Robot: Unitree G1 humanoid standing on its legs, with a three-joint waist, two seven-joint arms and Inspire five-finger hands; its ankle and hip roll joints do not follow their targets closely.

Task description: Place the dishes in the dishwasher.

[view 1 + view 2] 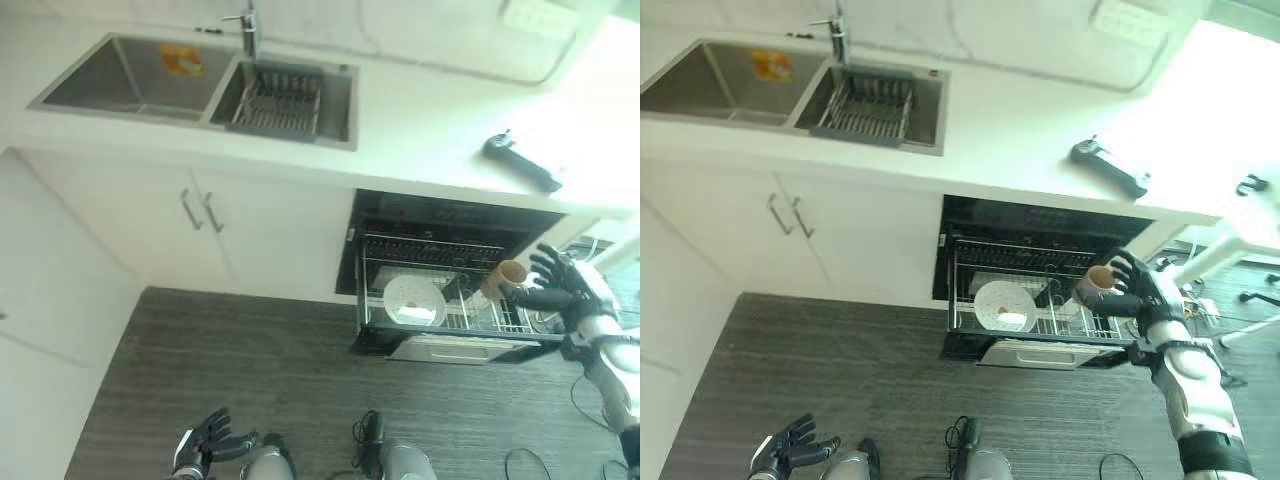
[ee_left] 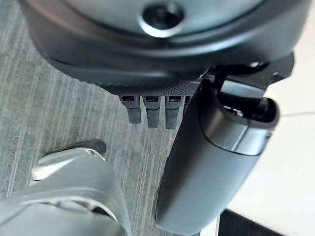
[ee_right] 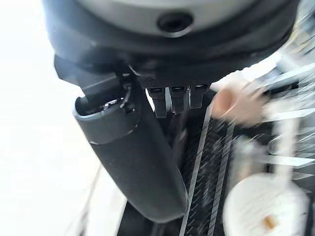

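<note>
A tan cup sits over the pulled-out rack of the open dishwasher, upright. The right hand is just beside it with fingers spread wide, holding nothing. A white plate stands in the rack nearby. In the right wrist view the cup is a blur. The left hand hangs low over the floor, fingers loose and spread.

White worktop along wall; double steel sink set in, tap behind, dark drainer basket in right basin. White cabinet doors with bar handles below. Dark wood-grain floor. Strong light at right.
</note>
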